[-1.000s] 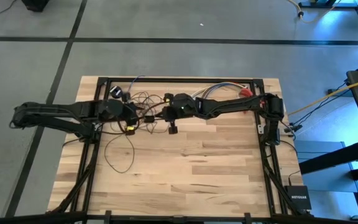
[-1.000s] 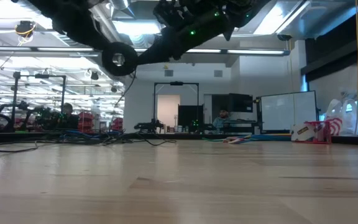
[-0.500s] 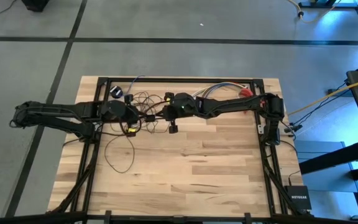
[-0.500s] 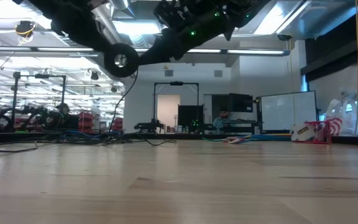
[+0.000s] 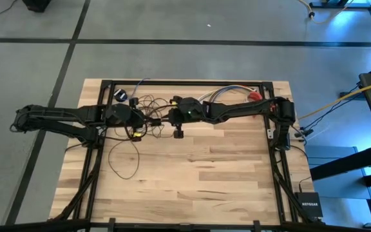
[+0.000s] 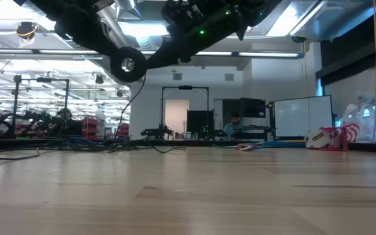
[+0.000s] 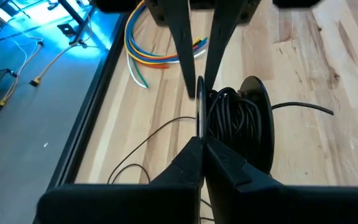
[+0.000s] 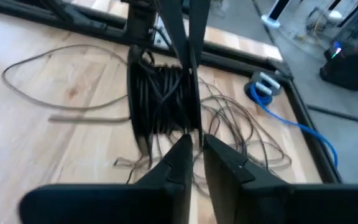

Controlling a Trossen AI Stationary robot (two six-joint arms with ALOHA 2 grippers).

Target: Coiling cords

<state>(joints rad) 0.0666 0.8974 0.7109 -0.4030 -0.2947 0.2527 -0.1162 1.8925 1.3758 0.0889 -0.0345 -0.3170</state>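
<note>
The left gripper (image 7: 201, 140) has its two dark fingers pressed together, pinching the thin rim of the black spool that holds the cords (image 7: 232, 121), the long thin dark brown-black wire, in a wound bundle. The right gripper (image 8: 191, 146) meets that bundle from the other side; its fingers stand slightly apart with the spool's rim between them, and whether they truly bear on the rim cannot be told.

The likely trouble: with the right fingers this loose, the coil hangs mostly on the left pinch. If the spool's rim slides, the turns could spring apart and drop back among the slack loops lying on the light wooden plank table (image 5: 205, 174). A slack loop just beside the bundle could also snag on a finger and drag the tangle along.

Seen from above, both dark arms stretch level toward each other over the far half of the table, the left gripper (image 5: 134, 118) and right gripper (image 5: 174, 118) near one another, the bundle between them. A long loose loop trails from the bundle toward the near edge. Multicoloured wires (image 5: 221, 92) lie beyond the bundle, by the far rail.
</note>
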